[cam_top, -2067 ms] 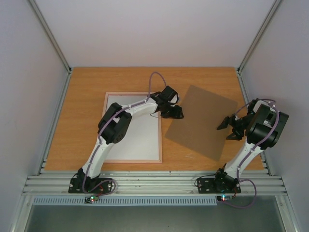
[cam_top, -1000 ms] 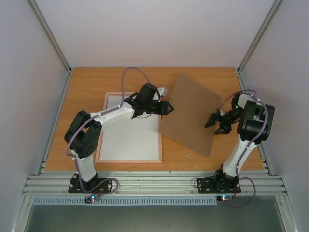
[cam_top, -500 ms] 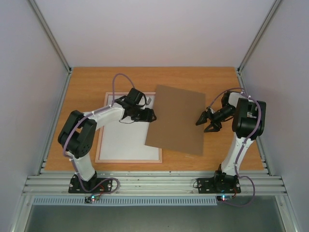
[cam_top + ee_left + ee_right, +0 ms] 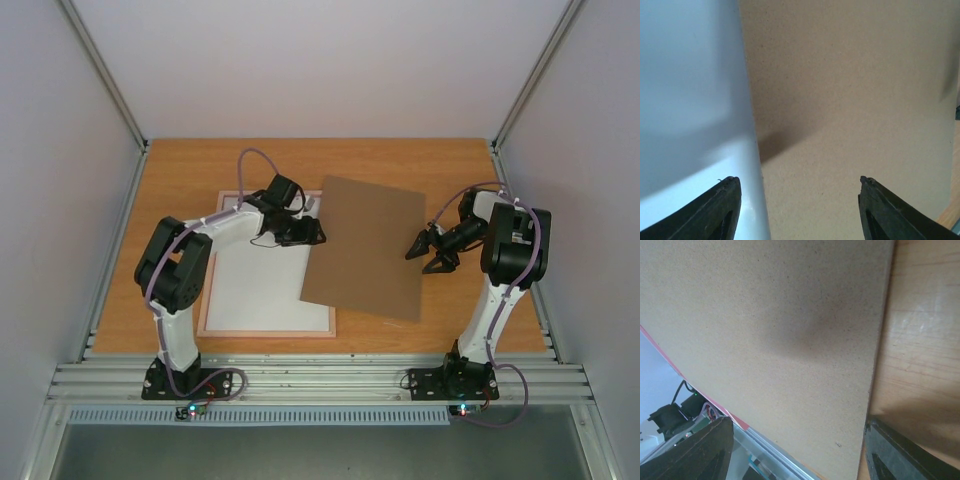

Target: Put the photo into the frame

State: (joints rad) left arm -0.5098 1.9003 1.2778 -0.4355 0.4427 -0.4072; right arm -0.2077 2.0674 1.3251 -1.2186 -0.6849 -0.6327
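At the near edge of the desk (image 4: pixel 200 170), in front of the brown backing board (image 4: pixel 365 245), both arms are bolted. The left arm (image 4: pixel 178 270) rises to the near left of the board and the right arm (image 4: pixel 510 255) to its near right.

To the left of the board lies the frame (image 4: pixel 265 333), flat on the desk, and its thin pink border shows on the near, left and far sides. A white sheet (image 4: pixel 255 285) fills it. Whether this sheet is the back of the photo, I cannot tell. The left edge of the board lies over the right side of the frame and hides most of that border, while the rest of the board is over the bare wood.

At the right edge of the board, about halfway along it, is the right tool (image 4: pixel 420 258). Its fingers are apart and point toward the board. In the right wrist view the board edge runs down close beside one finger, but contact I cannot confirm.

A little farther, at the left edge of the board, is the left tool (image 4: pixel 318 234), above the place where the board meets the white sheet. Its fingers are also spread wide and hold nothing. In the left wrist view the board edge passes between them, with a soft shadow on the board.

Beyond the far edge of the board only the wooden desk continues to the back wall.
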